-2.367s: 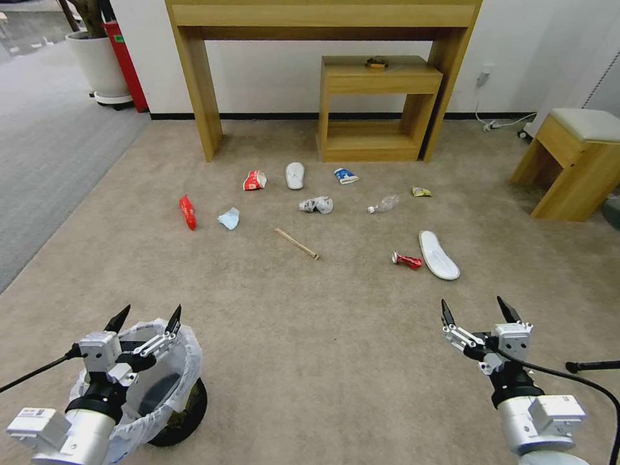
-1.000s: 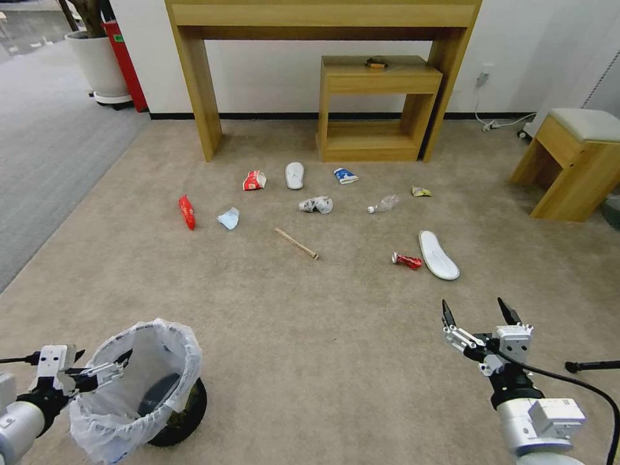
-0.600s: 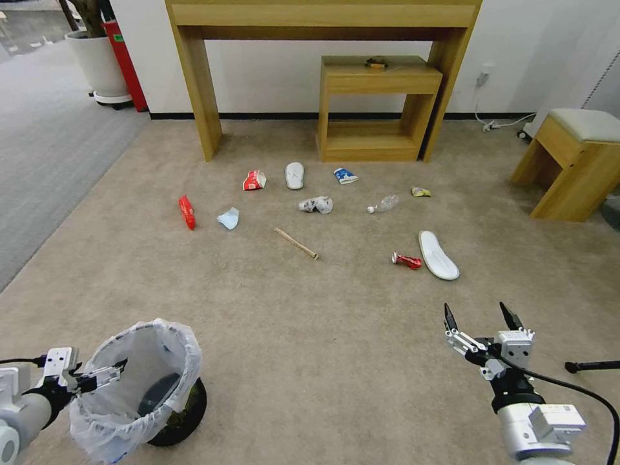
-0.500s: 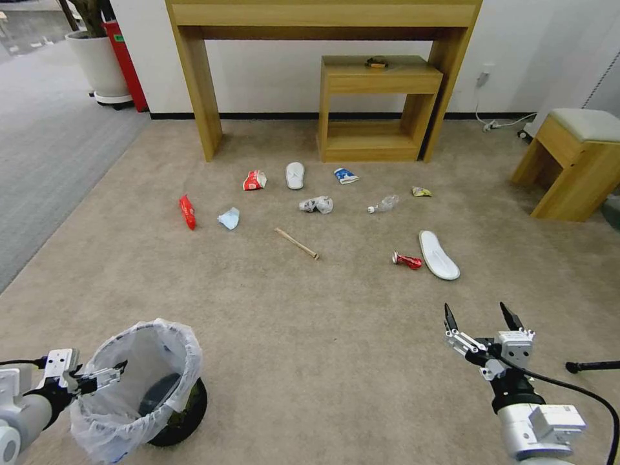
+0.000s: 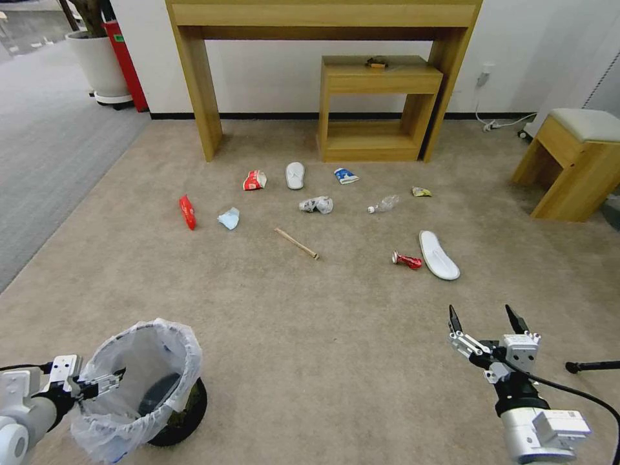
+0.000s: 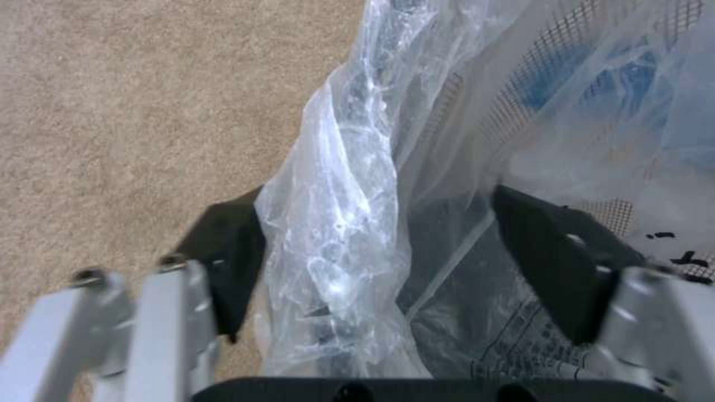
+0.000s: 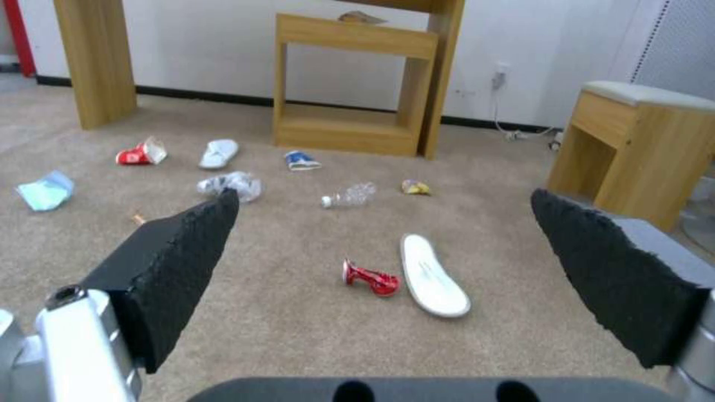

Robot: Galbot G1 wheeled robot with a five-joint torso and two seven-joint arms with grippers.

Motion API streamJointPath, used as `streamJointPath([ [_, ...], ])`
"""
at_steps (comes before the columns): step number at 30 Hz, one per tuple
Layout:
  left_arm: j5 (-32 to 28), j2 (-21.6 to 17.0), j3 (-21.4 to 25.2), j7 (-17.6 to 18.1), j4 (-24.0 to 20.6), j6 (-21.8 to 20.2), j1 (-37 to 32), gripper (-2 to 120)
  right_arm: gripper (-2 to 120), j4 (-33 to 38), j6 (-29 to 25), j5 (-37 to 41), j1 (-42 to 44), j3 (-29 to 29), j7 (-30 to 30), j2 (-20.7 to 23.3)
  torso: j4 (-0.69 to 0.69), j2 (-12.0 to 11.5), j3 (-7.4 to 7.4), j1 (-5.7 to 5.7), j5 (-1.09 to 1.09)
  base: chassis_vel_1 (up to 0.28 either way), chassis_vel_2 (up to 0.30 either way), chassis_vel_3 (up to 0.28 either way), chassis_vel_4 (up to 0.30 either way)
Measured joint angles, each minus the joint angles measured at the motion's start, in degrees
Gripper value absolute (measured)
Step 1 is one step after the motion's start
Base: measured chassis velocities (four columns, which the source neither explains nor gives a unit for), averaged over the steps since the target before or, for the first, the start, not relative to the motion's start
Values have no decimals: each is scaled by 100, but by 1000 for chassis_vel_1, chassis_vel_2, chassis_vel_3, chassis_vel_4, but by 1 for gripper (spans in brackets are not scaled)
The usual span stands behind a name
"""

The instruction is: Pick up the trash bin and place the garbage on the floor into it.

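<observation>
- Right now my left gripper [image 5: 111, 379] sits at the near left, its jaws spread open astride the rim of the trash bin [image 5: 139, 387]; in the left wrist view one finger [image 6: 223, 262] is outside the bag-covered wall and the other inside, not clamped on it.
- That bin stands on the floor [image 5: 310, 336] at the near left, its crinkly white liner [image 6: 335, 251] folded over the edge.
- My right gripper [image 5: 485, 318] hangs above the carpet at the near right, jaws wide apart and holding nothing.
- Farther out lies the garbage: a red wrapper [image 5: 186, 212] and a blue mask [image 5: 228, 218] to the left, a wooden stick [image 5: 296, 243] in the middle, a crumpled plastic bag beyond it.
- At the far side rest a paper cup [image 5: 254, 180], a white slipper [image 5: 294, 175] and a blue-white carton [image 5: 345, 175].
- To the right are a clear bottle [image 5: 383, 204], a yellow wrapper [image 5: 421, 191], and a second slipper [image 5: 438, 254] just beside a crushed red can [image 5: 407, 260].
</observation>
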State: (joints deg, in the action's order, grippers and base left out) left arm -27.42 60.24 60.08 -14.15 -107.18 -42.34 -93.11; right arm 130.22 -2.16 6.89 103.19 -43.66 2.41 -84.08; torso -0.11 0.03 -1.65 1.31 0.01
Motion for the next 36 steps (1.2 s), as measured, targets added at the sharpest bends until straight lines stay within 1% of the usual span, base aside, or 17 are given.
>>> streamJointPath([
  [3,24,17,-39,-2,17,6,-15,57,100,-5,0,0,-9,-3,-12,-1,0,0,0,0,0,0,0,0,0],
  [4,24,17,-39,-2,17,6,-15,57,100,-5,0,0,-9,-3,-12,-1,0,0,0,0,0,0,0,0,0],
  [6,60,21,-61,80,55,11,-7,45,100,-7,0,-6,-21,8,-20,-13,0,0,0,0,0,0,0,0,0],
  [7,60,21,-61,80,55,11,-7,45,100,-7,0,-6,-21,8,-20,-13,0,0,0,0,0,0,0,0,0],
  [9,115,21,-60,93,92,17,-19,34,100,-9,13,-19,-52,28,-33,-24,0,0,0,0,1,0,0,0,0],
  [10,115,21,-60,93,92,17,-19,34,100,-9,13,-19,-52,28,-33,-24,0,0,0,0,1,0,0,0,0],
  [12,111,37,-55,103,109,38,-40,25,100,-19,18,-28,-75,44,-37,-44,0,0,0,0,2,0,0,0,0],
  [13,111,37,-55,103,109,38,-40,25,100,-19,18,-28,-75,44,-37,-44,0,0,0,0,2,0,0,0,0],
  [16,-7,51,-15,103,105,91,-97,10,100,-17,26,-31,-74,37,-54,-51,0,0,0,0,2,0,0,0,0],
  [19,-242,75,26,104,31,72,-129,4,100,-3,73,-29,-74,20,-96,-33,0,0,1,0,3,0,0,0,0],
  [24,-930,152,56,533,-517,20,-279,0,100,92,405,-27,-87,-11,-222,-3,-1,0,0,0,-3,0,0,0,0],
  [25,-930,152,56,533,-517,20,-279,0,100,92,405,-27,-87,-11,-222,-3,-1,0,0,0,-3,0,0,0,0],
  [28,-1598,225,115,969,-990,14,-347,0,100,145,538,-25,-123,-54,-311,14,0,0,0,0,0,0,0,0,0],
  [29,-1598,225,115,969,-990,14,-347,0,100,145,538,-25,-123,-54,-311,14,0,0,0,0,0,0,0,0,0],
  [32,-2026,368,162,1357,-1575,14,-465,0,100,222,630,17,-143,-117,-384,51,-1,0,0,0,1,0,0,0,0],
  [34,-2046,378,165,1379,-1614,14,-475,0,100,231,633,21,-144,-121,-391,54,-1,0,0,0,1,0,0,0,0],
  [36,-2382,567,108,1847,-2189,13,-596,0,100,298,644,40,-155,-145,-436,65,0,0,0,0,1,0,0,0,0],
])
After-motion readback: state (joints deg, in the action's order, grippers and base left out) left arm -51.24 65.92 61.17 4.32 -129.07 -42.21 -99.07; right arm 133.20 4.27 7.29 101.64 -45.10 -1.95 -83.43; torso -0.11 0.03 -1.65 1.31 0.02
